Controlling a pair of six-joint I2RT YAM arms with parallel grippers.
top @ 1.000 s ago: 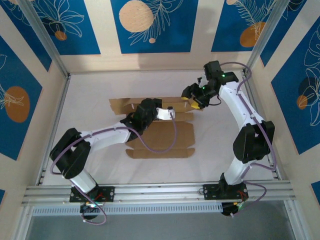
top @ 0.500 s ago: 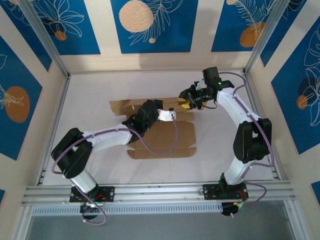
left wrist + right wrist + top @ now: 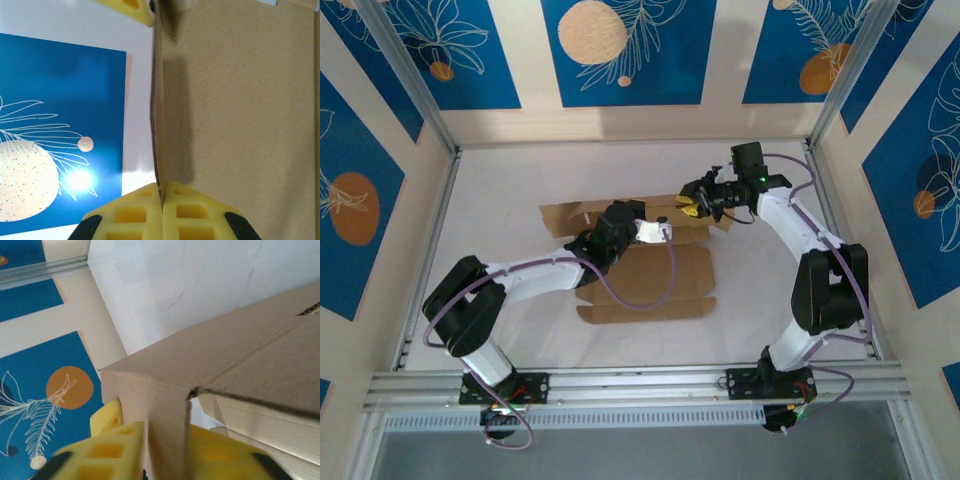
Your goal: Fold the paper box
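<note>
Over the last second the right gripper (image 3: 692,208) has swung in from 3 o'clock toward the box's 2 o'clock corner. It now has its fingers open around the end flap of the raised back wall: in its wrist view a strip of cardboard runs down between the two yellow fingers (image 3: 117,442). The paper box (image 3: 650,275) has slid a little toward 4 o'clock with that move, and its end tab at 3 o'clock sits more tilted than before. The left gripper (image 3: 660,231) has not shifted. It stays clenched on the top edge of the same wall at the box's 12 o'clock side, pads meeting on the thin edge (image 3: 161,197). My reading is that the back wall is up and the corner fold is starting, with the near flaps not yet done.

The box lies mid-table (image 3: 500,200), its base flat and its near flap at 6 o'clock unfolded. It is plain brown cardboard, matte and faintly fibrous, with crisp creases, a cut slit at the corner (image 3: 192,392) and die-cut tabs. The fingers are soft yellow lattice pads.
</note>
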